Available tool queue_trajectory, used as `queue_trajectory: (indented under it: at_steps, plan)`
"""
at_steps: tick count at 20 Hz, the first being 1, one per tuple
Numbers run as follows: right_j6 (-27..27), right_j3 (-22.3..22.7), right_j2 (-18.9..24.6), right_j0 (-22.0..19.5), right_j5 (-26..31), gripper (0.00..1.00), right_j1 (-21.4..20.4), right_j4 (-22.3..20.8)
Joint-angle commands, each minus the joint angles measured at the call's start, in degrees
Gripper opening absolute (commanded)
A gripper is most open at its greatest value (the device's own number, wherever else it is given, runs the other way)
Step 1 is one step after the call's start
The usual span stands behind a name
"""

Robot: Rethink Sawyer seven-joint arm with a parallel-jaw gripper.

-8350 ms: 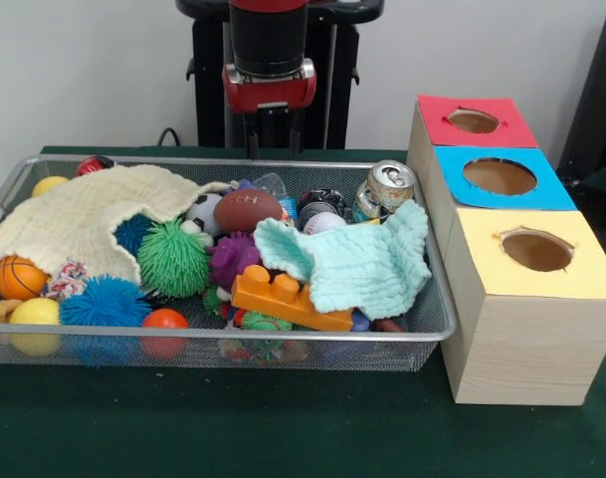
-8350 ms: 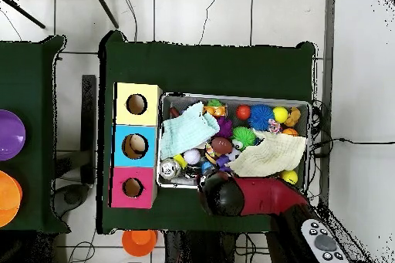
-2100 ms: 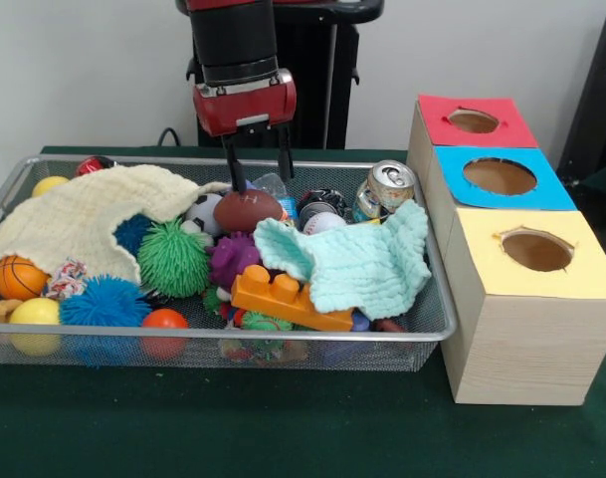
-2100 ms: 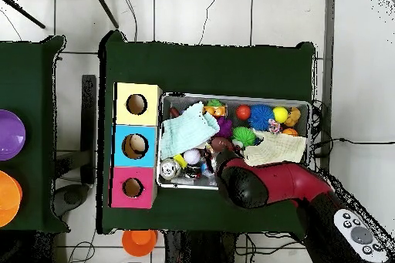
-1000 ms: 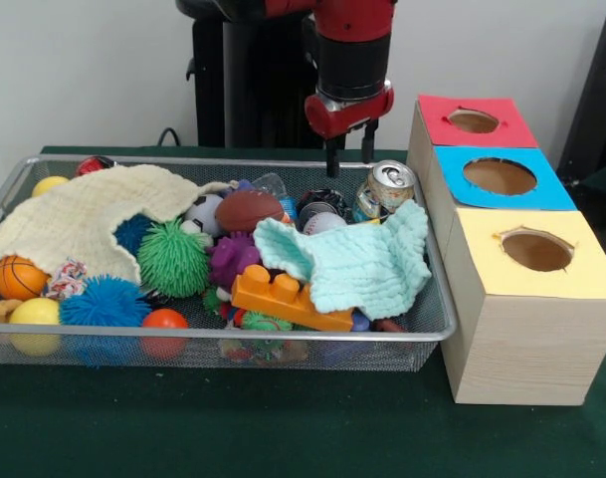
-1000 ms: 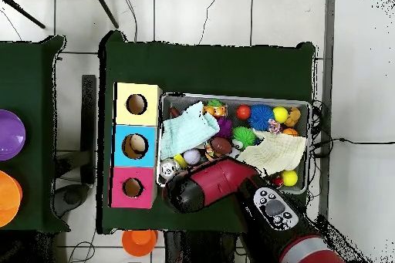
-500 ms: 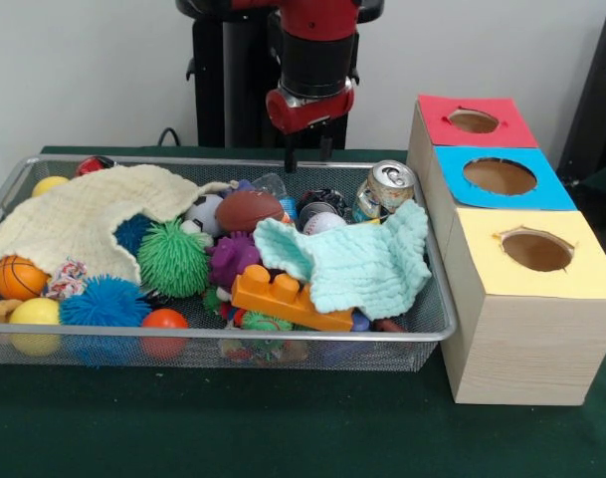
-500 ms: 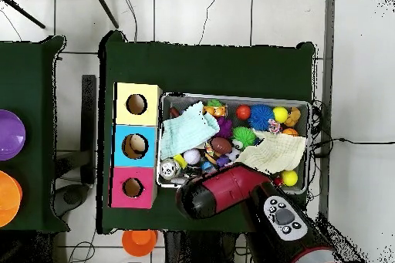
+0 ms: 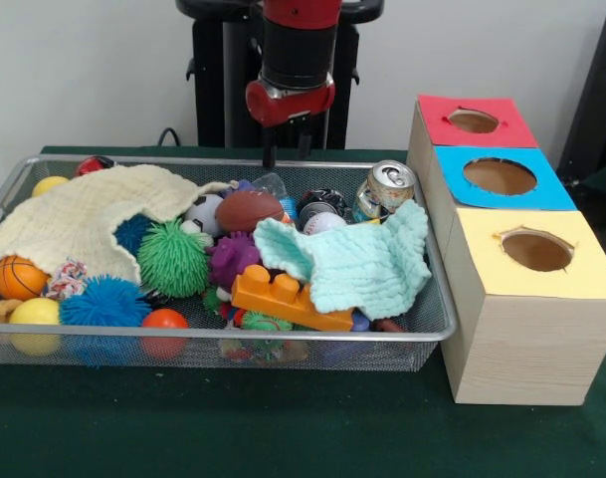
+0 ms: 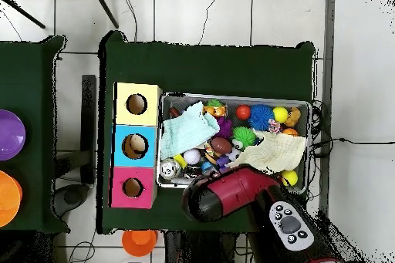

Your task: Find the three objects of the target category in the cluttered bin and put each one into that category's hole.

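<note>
The wire mesh bin (image 9: 382,337) is full of toys and cloths; it also shows in the overhead view (image 10: 231,96). One see-through plastic bottle (image 9: 272,185) with a blue bit shows partly at the bin's far side, behind a brown football (image 9: 247,210). No other bottle shows. My gripper (image 9: 288,154) hangs over the bin's far rim, just above that bottle, open and empty. In the overhead view the bottle's blue bit shows by the arm (image 10: 231,192). The red-surrounded hole (image 9: 474,120) tops the farthest wooden box, right of the bin, and also shows in the overhead view (image 10: 133,187).
A drink can (image 9: 386,186) leans by a mint cloth (image 9: 367,264). A cream cloth (image 9: 79,214) covers the bin's left part. An orange brick (image 9: 283,299) and several balls lie around. The blue hole (image 9: 500,176) and yellow hole (image 9: 536,249) are nearer.
The gripper has moved left in the front view, from near the can to above the bottle, staying empty. Nothing in the bin has moved.
</note>
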Motion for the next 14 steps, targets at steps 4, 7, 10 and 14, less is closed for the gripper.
queue_trajectory:
  at_steps: [4, 7, 10, 14]
  plan:
    - [0.0, -7.3, 0.0, -3.3, -7.3, 1.00, 3.5, -7.2]
    - [-0.9, -7.8, 0.4, -4.4, -7.8, 1.00, 4.3, -8.0]
    - [-0.4, -9.3, -0.6, -4.1, -8.6, 1.00, 5.8, -9.9]
    - [-0.6, -10.7, -0.7, -4.7, -8.3, 1.00, 7.6, -11.3]
